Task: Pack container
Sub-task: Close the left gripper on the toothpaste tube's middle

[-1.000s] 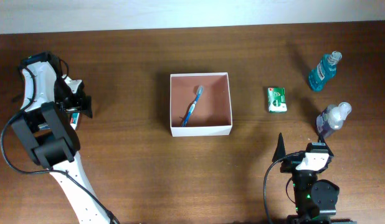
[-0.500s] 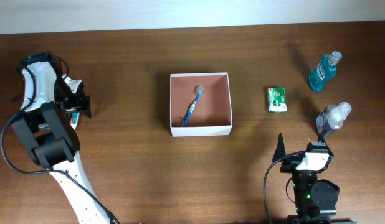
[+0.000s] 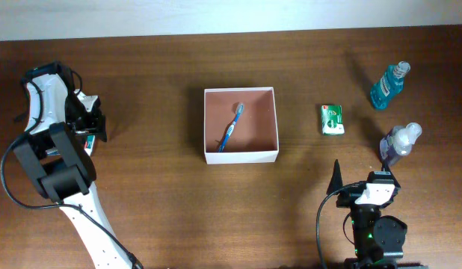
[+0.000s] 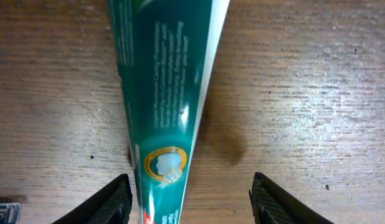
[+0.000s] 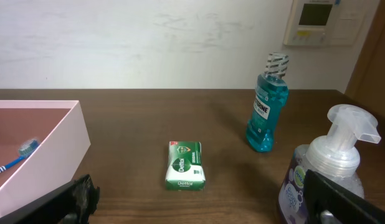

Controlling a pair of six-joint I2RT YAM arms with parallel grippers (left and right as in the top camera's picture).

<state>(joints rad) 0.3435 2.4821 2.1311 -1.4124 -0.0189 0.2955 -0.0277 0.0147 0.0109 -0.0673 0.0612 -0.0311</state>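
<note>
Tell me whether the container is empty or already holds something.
Not empty: one blue toothbrush lies diagonally on the floor of the container; nothing else inside.

Both arms at rest, only the right end effector spread wide open

The left arm (image 3: pixel 55 161) runs up the left edge of the overhead frame. The left end effector (image 3: pixel 93 125) is at upper left, pointing inward with its fingers partly open. The right end effector (image 3: pixel 362 175) sits at lower right, open wider.

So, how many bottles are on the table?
2. The blue bottle stands at the far right; the pump bottle stands just below it in the overhead view. None seems hidden.
</note>
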